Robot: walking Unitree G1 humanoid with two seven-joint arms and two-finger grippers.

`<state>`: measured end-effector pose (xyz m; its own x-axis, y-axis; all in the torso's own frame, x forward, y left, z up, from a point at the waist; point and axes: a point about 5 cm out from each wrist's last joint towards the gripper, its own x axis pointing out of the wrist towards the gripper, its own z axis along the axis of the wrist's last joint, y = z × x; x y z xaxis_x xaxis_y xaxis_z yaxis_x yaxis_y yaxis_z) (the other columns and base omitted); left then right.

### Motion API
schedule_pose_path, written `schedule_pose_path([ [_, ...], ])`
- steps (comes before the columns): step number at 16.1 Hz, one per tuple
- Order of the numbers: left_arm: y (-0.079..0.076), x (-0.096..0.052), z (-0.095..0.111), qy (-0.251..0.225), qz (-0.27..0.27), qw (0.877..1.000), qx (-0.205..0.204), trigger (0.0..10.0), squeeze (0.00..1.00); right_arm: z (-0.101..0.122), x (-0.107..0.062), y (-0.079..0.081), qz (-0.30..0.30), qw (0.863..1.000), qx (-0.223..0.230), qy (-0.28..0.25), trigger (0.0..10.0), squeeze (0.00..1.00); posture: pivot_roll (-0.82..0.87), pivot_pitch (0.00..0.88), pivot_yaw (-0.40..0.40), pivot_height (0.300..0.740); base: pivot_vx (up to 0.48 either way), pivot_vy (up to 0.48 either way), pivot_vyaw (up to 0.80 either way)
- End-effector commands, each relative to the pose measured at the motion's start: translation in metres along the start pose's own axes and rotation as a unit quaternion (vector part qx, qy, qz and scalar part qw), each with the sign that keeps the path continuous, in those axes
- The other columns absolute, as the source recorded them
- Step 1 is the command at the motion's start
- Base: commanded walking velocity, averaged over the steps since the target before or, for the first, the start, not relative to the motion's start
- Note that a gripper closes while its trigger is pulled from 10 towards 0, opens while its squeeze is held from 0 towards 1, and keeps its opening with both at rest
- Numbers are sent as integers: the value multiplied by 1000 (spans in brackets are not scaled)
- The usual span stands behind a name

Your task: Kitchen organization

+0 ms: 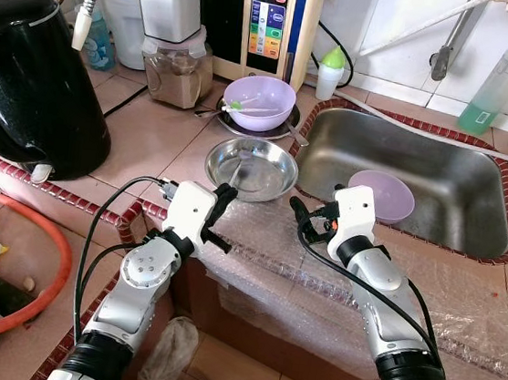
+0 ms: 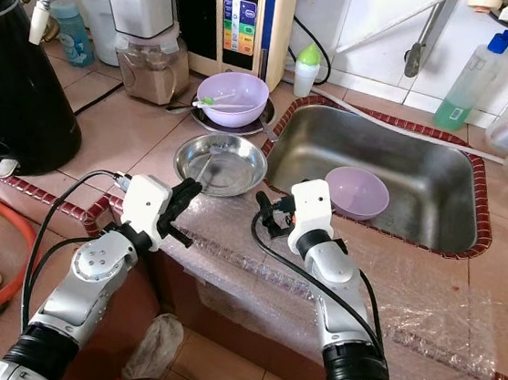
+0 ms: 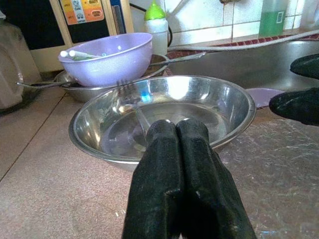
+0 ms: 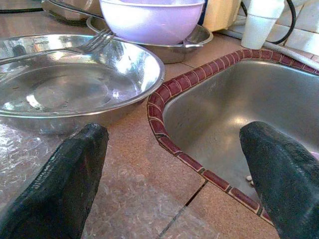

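1. Left eye view has both arms up at the counter edge, and the steel bowl (image 1: 251, 169) sits on the tiles straight ahead of them, just left of the sink (image 1: 456, 190).
2. Left gripper (image 3: 178, 132) has its two black fingers pressed flat together, nothing between them, tips right at the near rim of that bowl.
3. Right gripper (image 4: 174, 159) is spread wide, one finger over the counter by the bowl's right side, the other over the sink's red-tiled lip, holding nothing.
4. A fork (image 3: 133, 102) lies inside the steel bowl, tines toward the far side, handle running back toward the near rim, so its long axis points roughly at the left gripper.
5. Here's the key relation: the bowl lies dead ahead of the left gripper and slightly left of the right one. The left looks nearer, but it is closed; the right is the one ready to take a rim.
6. Further back, a purple bowl (image 1: 258, 101) with utensils in it rests on a second steel dish, and another purple bowl (image 1: 381, 194) sits in the sink basin.
7. My read: the steel bowl or its fork is the likely next target, perhaps headed sinkward to the right.
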<state>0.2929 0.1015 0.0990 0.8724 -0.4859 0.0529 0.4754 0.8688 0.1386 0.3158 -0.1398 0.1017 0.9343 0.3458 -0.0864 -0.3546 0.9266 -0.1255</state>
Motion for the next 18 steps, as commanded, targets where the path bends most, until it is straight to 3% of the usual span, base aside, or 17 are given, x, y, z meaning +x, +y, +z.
schedule_pose_path([
  [1,3,3,8,-15,3,1000,6,0,0,3,0,-1,-1,1000,-5,-1,10000,0,-10,0,53,740,0,0,0],
  [6,-2,4,36,-61,-36,997,-7,0,0,6,2,-3,-4,1000,-3,-7,10000,0,-3,0,52,740,0,0,0],
  [8,2,3,45,-79,-41,996,11,0,0,13,5,-10,-16,1000,6,-18,10000,0,1,0,50,740,0,0,0],
  [13,6,1,47,-77,-27,997,9,0,0,18,8,-23,-33,999,12,-25,10000,0,5,0,46,740,0,0,0],
  [14,9,0,43,-71,-7,997,16,3608,0,17,8,-22,-31,999,12,-23,10000,0,5,0,46,740,0,0,0],
  [15,11,-2,40,-69,4,998,2,10000,0,16,8,-20,-30,999,12,-22,10000,0,5,0,46,740,0,0,0],
  [16,11,-3,36,-65,6,998,-2,10000,1000,15,7,-19,-29,999,12,-22,10000,0,5,0,46,740,0,0,0],
  [18,11,-9,28,-57,9,998,-6,10000,1000,13,7,-16,-24,999,13,-20,10000,0,6,0,43,740,0,0,0],
])
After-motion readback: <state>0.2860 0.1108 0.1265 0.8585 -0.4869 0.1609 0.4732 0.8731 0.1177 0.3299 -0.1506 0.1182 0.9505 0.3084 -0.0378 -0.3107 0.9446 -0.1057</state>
